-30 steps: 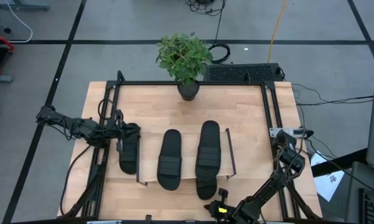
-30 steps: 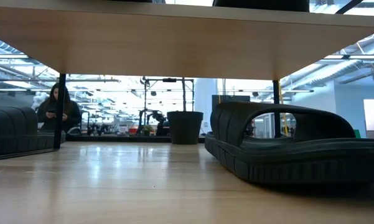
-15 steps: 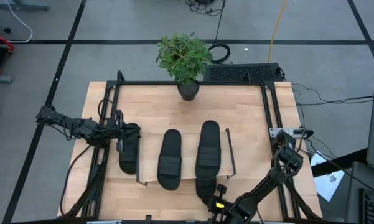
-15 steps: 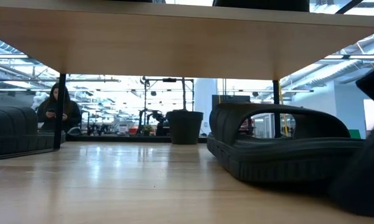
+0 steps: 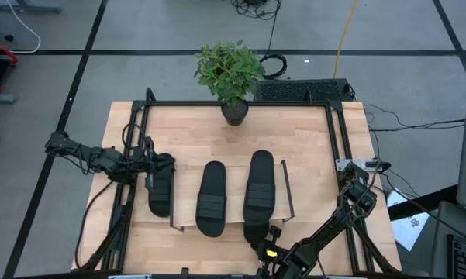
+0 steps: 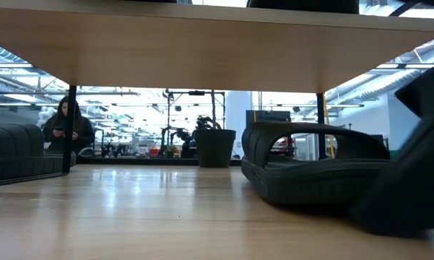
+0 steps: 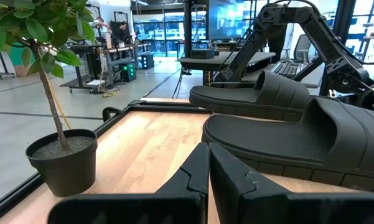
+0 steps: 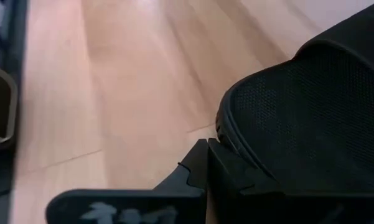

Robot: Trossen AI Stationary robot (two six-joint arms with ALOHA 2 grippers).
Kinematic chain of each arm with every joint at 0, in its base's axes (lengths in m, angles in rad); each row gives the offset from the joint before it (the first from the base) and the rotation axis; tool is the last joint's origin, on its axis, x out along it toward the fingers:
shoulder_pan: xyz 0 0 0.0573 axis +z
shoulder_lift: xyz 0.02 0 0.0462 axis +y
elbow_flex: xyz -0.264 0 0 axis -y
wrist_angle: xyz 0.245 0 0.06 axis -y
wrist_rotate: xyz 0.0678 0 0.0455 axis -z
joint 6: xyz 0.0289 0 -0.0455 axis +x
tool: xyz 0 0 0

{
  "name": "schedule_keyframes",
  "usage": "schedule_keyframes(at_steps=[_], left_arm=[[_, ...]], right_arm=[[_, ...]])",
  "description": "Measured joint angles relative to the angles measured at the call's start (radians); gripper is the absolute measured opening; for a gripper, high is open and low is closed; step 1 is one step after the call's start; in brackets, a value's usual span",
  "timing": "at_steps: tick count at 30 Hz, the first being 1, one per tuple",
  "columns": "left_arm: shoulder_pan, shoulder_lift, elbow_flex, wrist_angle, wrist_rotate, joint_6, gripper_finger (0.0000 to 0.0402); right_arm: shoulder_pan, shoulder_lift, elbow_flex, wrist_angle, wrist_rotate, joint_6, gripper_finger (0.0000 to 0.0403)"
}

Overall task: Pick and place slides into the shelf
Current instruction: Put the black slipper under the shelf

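The desk (image 5: 217,132) is pale wood planking with a fine straight grain, edged by thin black metal rails. On it stands the shelf (image 5: 188,225), a low light-wood board carried on thin black wire end frames; from the low view its board (image 6: 202,50) spans overhead as a smooth, flat slab.

Four slides show from above, all matte black, long ovals with rounded ends and a wide ribbed strap across the middle. The left slide (image 5: 160,186) lies on the desk just outside the shelf's left end frame. The middle slide (image 5: 212,198) and the right slide (image 5: 260,188) lie side by side on the shelf board, apart, pointing toward the plant. In the low view the fourth slide (image 6: 310,170) rests on the desk under the board, its strap arching over a thick, softly curved sole. The right wrist view shows a finely dimpled footbed and a rounded rim (image 8: 311,118).

The left gripper (image 5: 149,164) is at the far end of the left slide, its fingers (image 7: 227,180) together and holding nothing. The right gripper (image 5: 270,236) is at the desk's near edge by the fourth slide's near end, fingers (image 8: 236,171) together, their tips right at the slide's rim.

A potted plant (image 5: 231,77) with small green leaves sits in a round dark pot at the desk's far edge.
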Motion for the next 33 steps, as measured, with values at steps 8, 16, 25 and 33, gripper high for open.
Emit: schedule_keyframes(at_steps=[8,16,25,33], left_arm=[[0.0,0.0,0.0,-0.001,0.0,0.0,0.0017],[0.0,0.0,0.0,-0.001,0.0,0.002,0.0017],[0.0,0.0,0.0,-0.001,0.015,0.002,0.0017],[0.0,0.0,0.0,0.0,0.016,0.011,0.0017]], right_arm=[[-0.012,0.0,0.0,-0.031,0.003,0.016,0.0],[-0.008,0.0,0.0,-0.068,0.01,0.07,0.0],[0.0,-0.004,-0.004,-0.029,0.017,0.025,0.0],[0.056,-0.072,-0.005,0.081,0.003,-0.134,0.0]])
